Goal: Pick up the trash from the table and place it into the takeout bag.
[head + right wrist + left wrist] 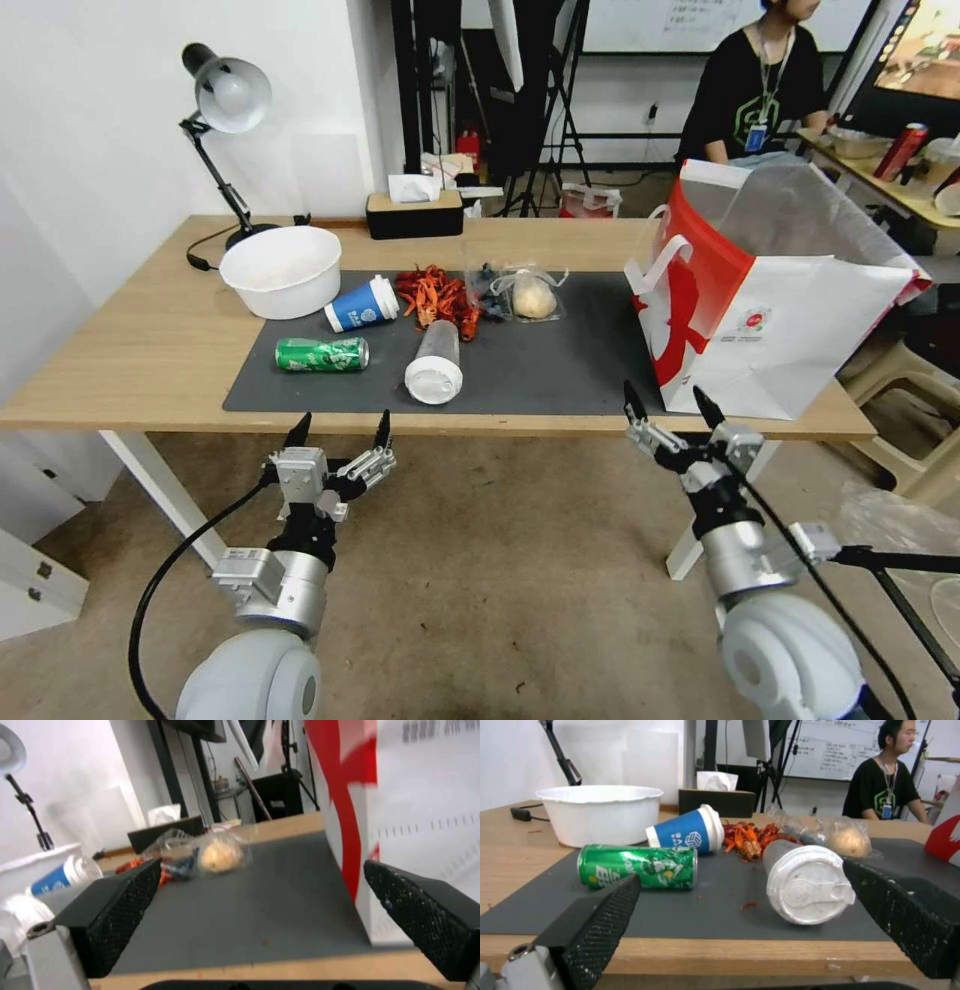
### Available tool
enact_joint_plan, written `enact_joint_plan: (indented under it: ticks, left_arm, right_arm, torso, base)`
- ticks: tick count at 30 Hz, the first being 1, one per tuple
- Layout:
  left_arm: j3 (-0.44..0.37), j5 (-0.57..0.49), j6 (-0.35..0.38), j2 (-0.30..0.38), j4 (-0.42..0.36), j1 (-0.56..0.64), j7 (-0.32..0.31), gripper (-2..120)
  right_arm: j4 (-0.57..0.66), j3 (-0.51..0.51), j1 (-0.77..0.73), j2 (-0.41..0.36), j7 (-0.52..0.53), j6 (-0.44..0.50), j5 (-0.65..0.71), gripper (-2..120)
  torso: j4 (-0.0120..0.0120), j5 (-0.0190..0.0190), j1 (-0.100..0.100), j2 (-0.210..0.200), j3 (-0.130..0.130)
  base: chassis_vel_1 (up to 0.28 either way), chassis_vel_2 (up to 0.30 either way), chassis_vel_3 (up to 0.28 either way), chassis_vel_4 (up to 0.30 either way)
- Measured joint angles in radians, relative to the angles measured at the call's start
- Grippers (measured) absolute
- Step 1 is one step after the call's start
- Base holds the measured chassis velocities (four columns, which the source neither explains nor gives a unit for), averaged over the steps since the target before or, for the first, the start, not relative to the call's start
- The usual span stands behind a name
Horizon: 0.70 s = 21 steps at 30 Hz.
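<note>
Nearest the robot, both arms hang off the bench's front edge over bare floor. The left end effector (340,428) has its fingers spread wide and empty, just short of the edge, facing the litter. The right end effector (667,403) is likewise spread and empty, at the edge just before the takeout bag's near corner.

On the bench (150,340), a dark grey mat (540,370) runs almost to the front edge. Closest on it lie a green drink can (322,354) on its side and a clear plastic cup (434,362) tipped over, its white lid toward the robot. Open mat lies between this cup and the takeout bag (790,320), which stands upright at the mat's right end, mouth open.

Behind these lie a blue paper cup (361,304) on its side, red crayfish shells (435,294), and a clear bag with a pale bun (533,296). A white bowl (281,270) sits at the mat's far left corner.

At the far edge stand a desk lamp (225,100) and a tissue box (414,212), against a white wall.
</note>
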Motion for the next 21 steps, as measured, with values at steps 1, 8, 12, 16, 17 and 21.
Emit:
enact_joint_plan:
  ticks: [1, 8, 12, 16, 17, 21]
  left_arm:
    - [0.0, -0.001, 0.0, 0.0, 0.0, 0.0, 0.0, 100]
    - [-0.008, -0.004, -0.004, 0.0, 0.003, 0.003, -0.001, 100]
    - [-0.01, -0.005, -0.006, 0.0, 0.004, 0.004, -0.002, 100]
    - [-0.013, -0.006, -0.011, 0.0, 0.006, 0.006, -0.002, 100]
    - [-0.014, -0.007, -0.012, 0.0, 0.007, 0.007, -0.002, 100]
    - [-0.016, -0.007, -0.013, 0.0, 0.009, 0.006, -0.002, 100]
  right_arm:
    - [-0.01, -0.004, -0.005, 0.003, 0.0, 0.009, -0.011, 100]
    - [-0.033, -0.012, -0.014, 0.013, 0.002, 0.027, -0.036, 100]
    - [-0.033, -0.015, -0.01, 0.013, 0.006, 0.027, -0.037, 100]
    - [-0.027, -0.025, -0.003, 0.016, 0.018, 0.02, -0.04, 100]
    - [-0.024, -0.028, -0.001, 0.016, 0.023, 0.016, -0.041, 100]
    - [-0.006, -0.044, 0.025, 0.014, 0.053, -0.01, -0.039, 100]
  torso:
    - [0.0, 0.0, 0.0, 0.0, 0.0]
    - [0.0, 0.0, 0.0, 0.0, 0.0]
    - [0.0001, -0.0001, 0.0, 0.0, 0.0]
    - [0.0001, 0.0, 0.0, 0.0, 0.0]
    - [0.0001, 0.0, 0.0, 0.0, 0.0]
    - [0.0, -0.0001, 0.0, 0.0, 0.0]
  base:
    - [0.0, 0.0, 0.0, 0.0]
    - [0.0, 0.0, 0.0, 0.0]
    - [0.0, 0.0, 0.0, 0.0]
    - [0.0, 0.0, 0.0, 0.0]
    - [0.0, 0.0, 0.0, 0.0]
    - [0.0, 0.0, 0.0, 0.0]
